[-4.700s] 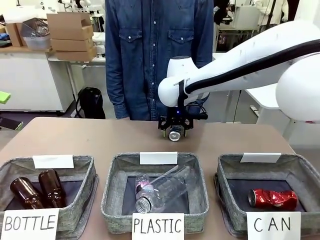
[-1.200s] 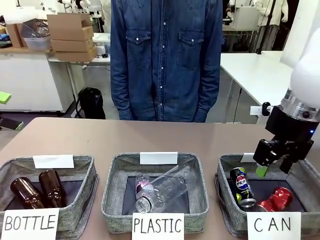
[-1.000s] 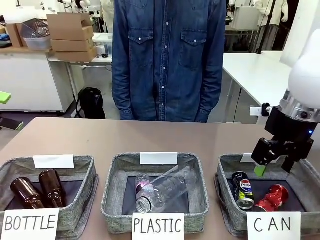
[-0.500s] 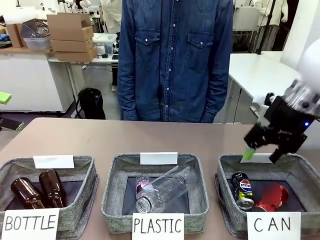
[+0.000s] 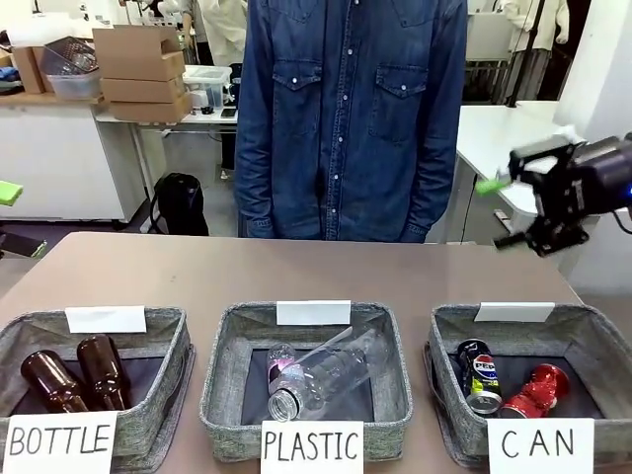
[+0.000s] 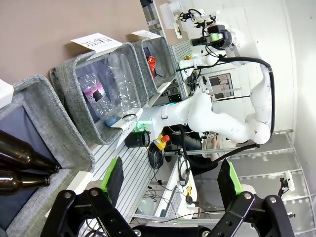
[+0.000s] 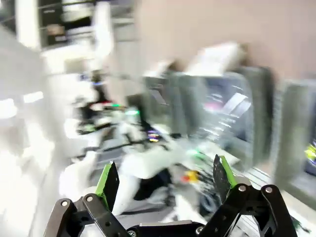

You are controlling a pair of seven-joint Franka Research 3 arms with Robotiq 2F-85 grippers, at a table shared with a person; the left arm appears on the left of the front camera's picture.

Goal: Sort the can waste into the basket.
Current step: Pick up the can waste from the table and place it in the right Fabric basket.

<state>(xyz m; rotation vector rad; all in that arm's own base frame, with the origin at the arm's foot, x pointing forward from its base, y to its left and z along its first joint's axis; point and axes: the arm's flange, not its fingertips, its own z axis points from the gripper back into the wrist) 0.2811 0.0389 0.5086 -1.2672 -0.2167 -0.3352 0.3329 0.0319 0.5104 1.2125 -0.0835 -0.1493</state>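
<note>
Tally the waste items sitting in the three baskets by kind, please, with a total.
Brown glass bottles: 2
Clear plastic bottles: 2
Cans: 2 (Pepsi can, red can)
Total: 6

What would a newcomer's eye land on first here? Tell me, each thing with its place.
Three grey baskets line the near table edge, signed BOTTLE, PLASTIC and CAN. The CAN basket on the right holds a red can and a Pepsi can lying side by side. Above it the right gripper hangs open and empty, while a person in a denim shirt stands at the far side.
</note>
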